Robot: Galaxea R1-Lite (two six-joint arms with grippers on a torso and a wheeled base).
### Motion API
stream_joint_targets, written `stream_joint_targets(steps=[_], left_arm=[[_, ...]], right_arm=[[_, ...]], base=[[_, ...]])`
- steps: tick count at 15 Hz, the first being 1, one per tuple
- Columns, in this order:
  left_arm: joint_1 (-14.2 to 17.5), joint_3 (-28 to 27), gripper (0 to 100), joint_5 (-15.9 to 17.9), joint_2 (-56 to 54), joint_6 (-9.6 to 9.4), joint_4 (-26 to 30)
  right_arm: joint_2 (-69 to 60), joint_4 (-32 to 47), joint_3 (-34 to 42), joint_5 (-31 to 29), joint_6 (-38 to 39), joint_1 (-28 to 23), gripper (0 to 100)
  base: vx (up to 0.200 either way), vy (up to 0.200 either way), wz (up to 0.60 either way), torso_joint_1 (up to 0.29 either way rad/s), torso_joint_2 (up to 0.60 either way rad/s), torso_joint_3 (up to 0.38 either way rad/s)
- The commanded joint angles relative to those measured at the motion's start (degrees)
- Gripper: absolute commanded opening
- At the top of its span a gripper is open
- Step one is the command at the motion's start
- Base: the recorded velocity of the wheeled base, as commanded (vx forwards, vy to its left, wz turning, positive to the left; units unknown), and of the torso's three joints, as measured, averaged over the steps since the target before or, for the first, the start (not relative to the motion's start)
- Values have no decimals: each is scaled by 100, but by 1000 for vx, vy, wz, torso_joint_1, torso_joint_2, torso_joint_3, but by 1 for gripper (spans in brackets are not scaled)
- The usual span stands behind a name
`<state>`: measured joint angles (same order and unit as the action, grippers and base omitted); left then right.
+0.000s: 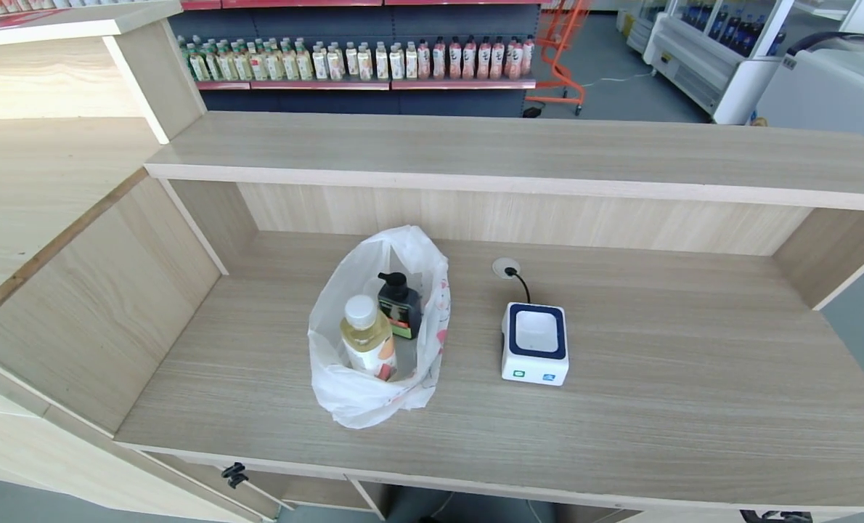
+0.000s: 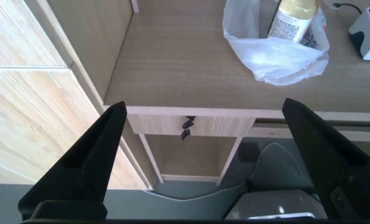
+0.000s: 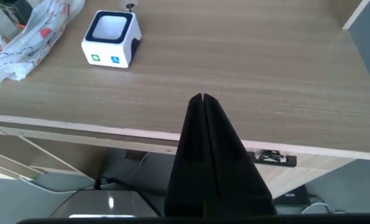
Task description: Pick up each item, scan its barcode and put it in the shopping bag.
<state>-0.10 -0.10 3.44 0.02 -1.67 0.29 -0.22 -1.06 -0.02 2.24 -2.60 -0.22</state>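
Note:
A white plastic shopping bag (image 1: 374,363) stands open on the wooden counter (image 1: 664,378). Inside it are a pale yellow drink bottle with a white cap (image 1: 367,335) and a dark pump bottle (image 1: 398,305), both upright. Right of the bag sits a white and blue barcode scanner (image 1: 535,343) with its cable running to a hole in the counter. My left gripper (image 2: 203,134) is open and held above and in front of the counter's front edge, the bag (image 2: 278,53) beyond it. My right gripper (image 3: 202,106) is shut and empty, before the counter edge, the scanner (image 3: 110,38) farther off.
A raised ledge (image 1: 519,156) and side walls enclose the counter at the back and left. A small black handle (image 1: 234,474) sits under the front edge. Shelves of drink bottles (image 1: 359,62) and chest freezers (image 1: 722,58) stand in the room behind.

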Motion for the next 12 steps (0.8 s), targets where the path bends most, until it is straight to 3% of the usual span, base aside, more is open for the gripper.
stream_joint_targets(steps=[1, 4, 7, 12], left_arm=[[1, 1, 100, -1, 6, 9, -3], [1, 1, 100, -1, -2, 0, -3], [1, 1, 100, -1, -2, 0, -3], [1, 10, 100, -1, -2, 0, -3]], right_arm=[[22, -8, 2, 4, -4, 4, 0], [22, -8, 2, 4, -4, -4, 0], [22, -8, 2, 4, -4, 4, 0], [22, -8, 2, 4, 5, -4, 0]], base=[[0, 0, 0, 0, 0, 0], [0, 0, 0, 0, 0, 0], [200, 0, 0, -2, -1, 5], [0, 0, 0, 0, 0, 0]])
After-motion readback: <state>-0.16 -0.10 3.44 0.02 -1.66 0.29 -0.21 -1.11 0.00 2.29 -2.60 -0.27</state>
